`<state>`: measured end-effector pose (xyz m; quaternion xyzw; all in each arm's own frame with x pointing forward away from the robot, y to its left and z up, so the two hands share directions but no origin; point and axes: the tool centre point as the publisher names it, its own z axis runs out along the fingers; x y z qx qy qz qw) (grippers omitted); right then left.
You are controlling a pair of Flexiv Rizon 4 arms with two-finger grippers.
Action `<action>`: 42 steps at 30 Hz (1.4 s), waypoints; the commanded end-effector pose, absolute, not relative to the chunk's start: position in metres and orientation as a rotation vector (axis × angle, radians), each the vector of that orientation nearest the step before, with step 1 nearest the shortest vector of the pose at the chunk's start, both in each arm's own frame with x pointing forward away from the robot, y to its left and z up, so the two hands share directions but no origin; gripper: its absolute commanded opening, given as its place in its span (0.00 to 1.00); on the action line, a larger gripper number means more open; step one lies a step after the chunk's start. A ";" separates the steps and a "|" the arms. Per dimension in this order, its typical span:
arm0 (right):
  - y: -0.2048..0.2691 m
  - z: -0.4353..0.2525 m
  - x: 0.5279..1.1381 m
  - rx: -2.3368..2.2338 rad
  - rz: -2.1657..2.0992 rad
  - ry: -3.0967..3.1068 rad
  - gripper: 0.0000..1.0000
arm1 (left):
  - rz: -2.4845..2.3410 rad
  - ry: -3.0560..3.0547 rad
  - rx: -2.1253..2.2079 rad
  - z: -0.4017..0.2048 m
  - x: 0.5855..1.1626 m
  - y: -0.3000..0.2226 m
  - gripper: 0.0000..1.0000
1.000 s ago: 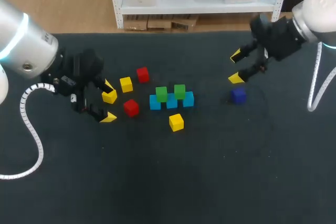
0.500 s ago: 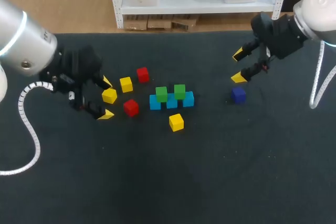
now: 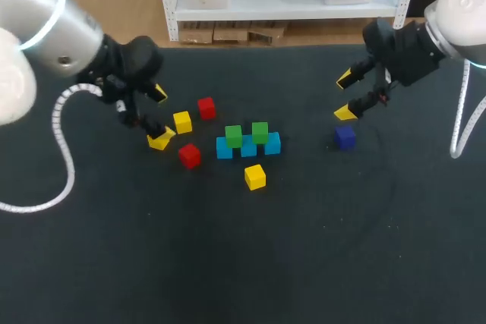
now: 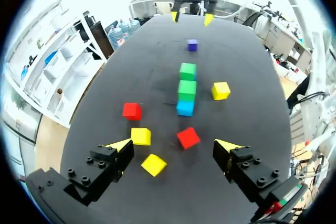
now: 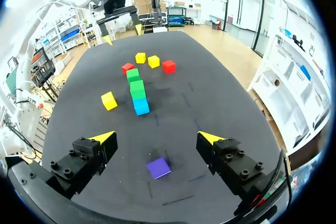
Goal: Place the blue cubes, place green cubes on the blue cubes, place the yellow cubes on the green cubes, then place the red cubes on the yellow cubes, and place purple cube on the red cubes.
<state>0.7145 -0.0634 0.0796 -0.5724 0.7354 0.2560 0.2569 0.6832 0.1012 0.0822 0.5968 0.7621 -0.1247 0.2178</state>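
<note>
Bare desk [image 3: 319, 248] rings the purple cube [image 3: 345, 137]; red cubes [image 3: 189, 155] and yellow cubes [image 3: 182, 121] crowd around the left jaws.

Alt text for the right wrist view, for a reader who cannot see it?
A purple cube lies untouched under the open right end effector. Ahead stands a row of blue cubes topped with green cubes, with yellow cubes and red cubes scattered nearby.
</note>
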 end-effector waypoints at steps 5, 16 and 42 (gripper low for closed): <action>-0.064 0.080 0.714 -1.551 0.694 1.993 1.00 | -0.319 2.136 1.657 0.070 0.697 0.079 1.00; -0.064 0.080 0.714 -1.551 0.694 1.993 1.00 | -0.314 2.137 1.685 0.070 0.696 0.077 1.00; -0.064 0.080 0.714 -1.551 0.694 1.993 1.00 | -0.257 2.163 1.693 0.007 0.743 0.090 1.00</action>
